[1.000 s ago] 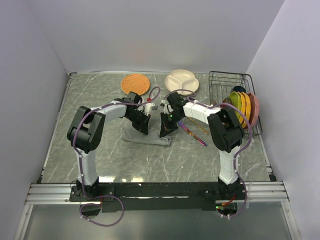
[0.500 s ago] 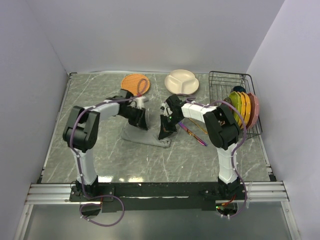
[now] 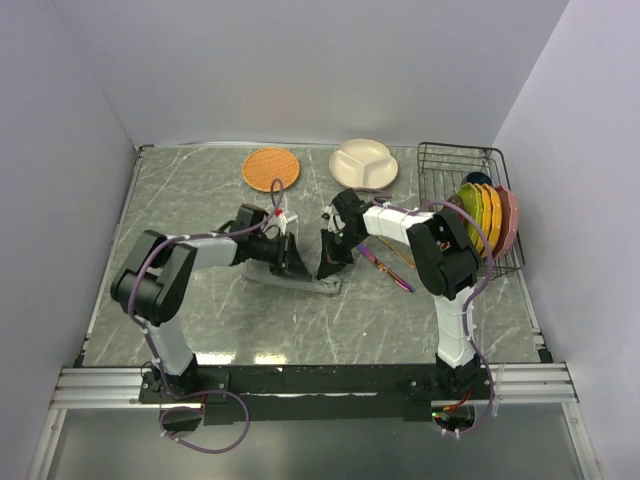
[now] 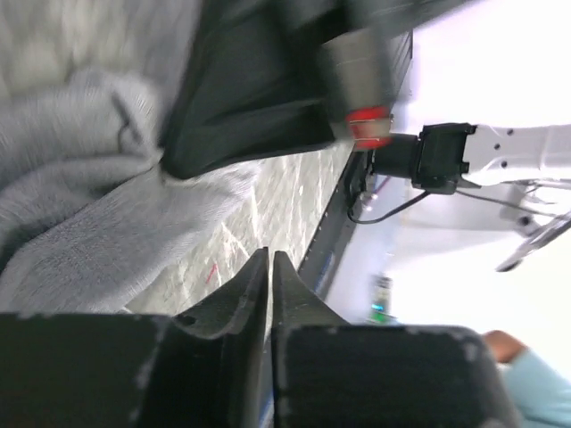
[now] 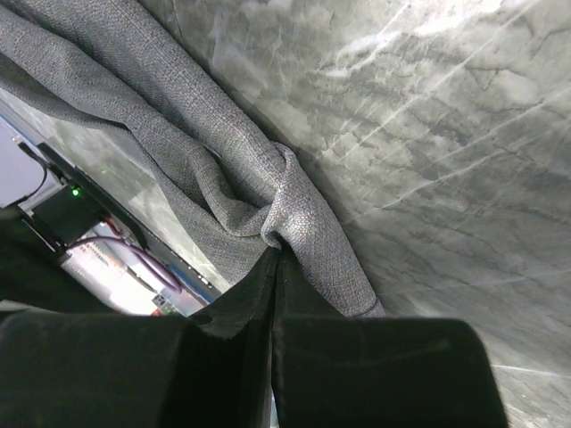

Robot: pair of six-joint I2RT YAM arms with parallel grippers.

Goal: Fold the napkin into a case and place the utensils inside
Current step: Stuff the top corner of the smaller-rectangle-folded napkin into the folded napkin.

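Grippers: two, the left gripper (image 3: pixel 291 259) and the right gripper (image 3: pixel 328 264), close together and low over the table (image 3: pixel 190 200).
Left gripper state: in its wrist view the fingers (image 4: pixel 245 294) are pressed together. Their tips sit just beside the cloth, and I cannot tell whether any fabric is caught between them.
Right gripper state: clenched on a bunched fold of the napkin (image 5: pixel 294 214), which wraps the fingertips.
Napkin: one grey cloth (image 3: pixel 300 279). It lies as a rumpled strip on the table under and between the two grippers, trailing to the left gripper's outer side.
Cutlery: two pieces, a purple knife (image 3: pixel 390 272) and a gold spoon (image 3: pixel 400 255). They lie on the bare table just to the right gripper's outer side, apart from the cloth.
Mat: one round orange mat (image 3: pixel 271 168), beyond the left gripper toward the far wall.
Divided plate: one cream plate (image 3: pixel 364 161), beyond the right gripper; three compartments.
Rack: one wire rack (image 3: pixel 455 148), well outside the right gripper at the table's right edge.
Rack contents: coloured plates (image 3: pixel 487 212) standing on edge in green, yellow, orange and pink. At least four; the exact count is hard to make out.
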